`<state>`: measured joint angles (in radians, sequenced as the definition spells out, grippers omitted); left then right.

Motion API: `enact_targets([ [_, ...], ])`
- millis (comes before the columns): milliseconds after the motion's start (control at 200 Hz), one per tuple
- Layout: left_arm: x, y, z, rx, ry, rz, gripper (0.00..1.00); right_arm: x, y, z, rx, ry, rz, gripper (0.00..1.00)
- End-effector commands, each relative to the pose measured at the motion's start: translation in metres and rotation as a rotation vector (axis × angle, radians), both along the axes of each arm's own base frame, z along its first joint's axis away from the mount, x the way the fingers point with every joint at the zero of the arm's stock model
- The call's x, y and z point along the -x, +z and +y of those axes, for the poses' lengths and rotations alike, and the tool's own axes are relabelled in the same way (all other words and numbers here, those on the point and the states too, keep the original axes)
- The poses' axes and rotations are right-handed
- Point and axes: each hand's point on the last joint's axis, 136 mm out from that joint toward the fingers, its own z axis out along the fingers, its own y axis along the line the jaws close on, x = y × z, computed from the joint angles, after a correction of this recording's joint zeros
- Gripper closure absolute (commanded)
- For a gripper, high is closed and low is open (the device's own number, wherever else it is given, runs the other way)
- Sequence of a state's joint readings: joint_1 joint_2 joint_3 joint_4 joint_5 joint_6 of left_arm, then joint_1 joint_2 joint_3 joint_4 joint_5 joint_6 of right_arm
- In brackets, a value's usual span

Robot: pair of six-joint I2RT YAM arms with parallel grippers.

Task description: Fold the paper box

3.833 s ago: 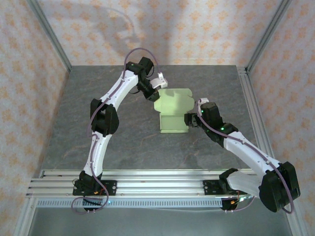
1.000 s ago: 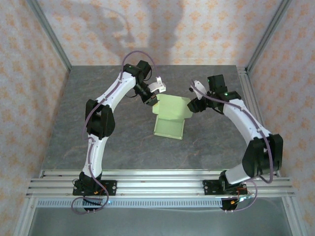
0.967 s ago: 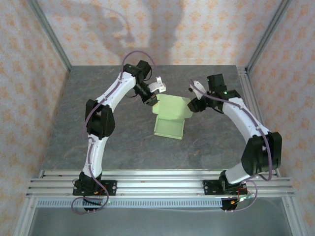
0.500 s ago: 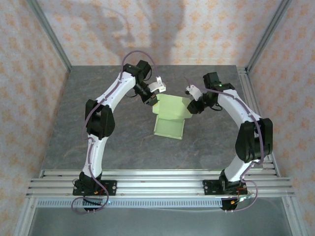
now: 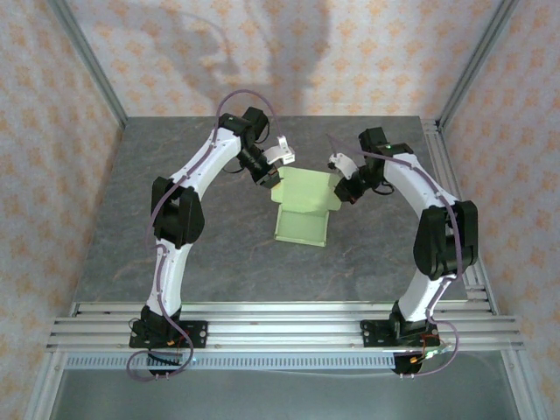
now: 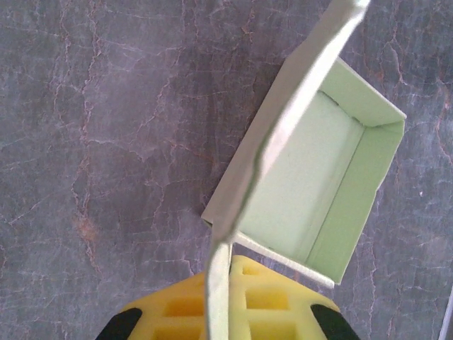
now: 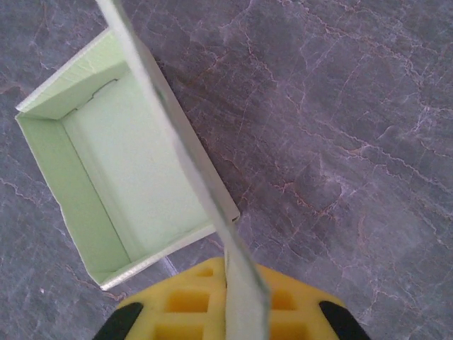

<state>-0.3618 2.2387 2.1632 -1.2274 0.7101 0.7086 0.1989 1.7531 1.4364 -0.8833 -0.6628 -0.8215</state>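
The paper box (image 5: 303,208) is pale yellow-green card, partly folded into an open tray with raised walls, and sits mid-table. My left gripper (image 5: 274,172) is shut on the box's far left flap, whose edge runs upright between the yellow pads (image 6: 177,312) above the tray (image 6: 311,184). My right gripper (image 5: 343,187) is shut on the far right flap, seen edge-on between its yellow pads (image 7: 184,304) with the tray's inside (image 7: 127,170) to the left.
The grey marbled table (image 5: 219,254) lies bare around the box. Aluminium frame posts (image 5: 455,166) run along the right side and a rail (image 5: 280,324) crosses the near edge. Patterned walls enclose the back and sides.
My right gripper has closed onto the box's right flap, and the right arm's elbow has swung inward and upright. The left arm and the box have shifted a little toward the near side.
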Motion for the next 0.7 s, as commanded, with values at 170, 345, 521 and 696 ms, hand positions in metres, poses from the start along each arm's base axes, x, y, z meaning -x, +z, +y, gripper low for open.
enact_targets([
  [170, 0.006, 0.021, 0.001, 0.025, 0.020, -0.014, 0.96, 0.007, 0.025, 0.000, -0.030, -0.012, -0.024, 0.98],
  [345, -0.004, 0.024, 0.004, 0.018, 0.140, -0.019, 0.98, -0.001, 0.043, -0.002, -0.081, -0.185, -0.086, 1.00],
  [521, -0.011, 0.025, 0.006, 0.019, 0.294, -0.042, 1.00, -0.005, 0.055, -0.014, -0.061, -0.388, -0.219, 1.00],
  [696, -0.021, 0.028, 0.005, -0.015, 0.447, -0.027, 1.00, -0.006, 0.057, -0.026, -0.026, -0.536, -0.261, 1.00],
])
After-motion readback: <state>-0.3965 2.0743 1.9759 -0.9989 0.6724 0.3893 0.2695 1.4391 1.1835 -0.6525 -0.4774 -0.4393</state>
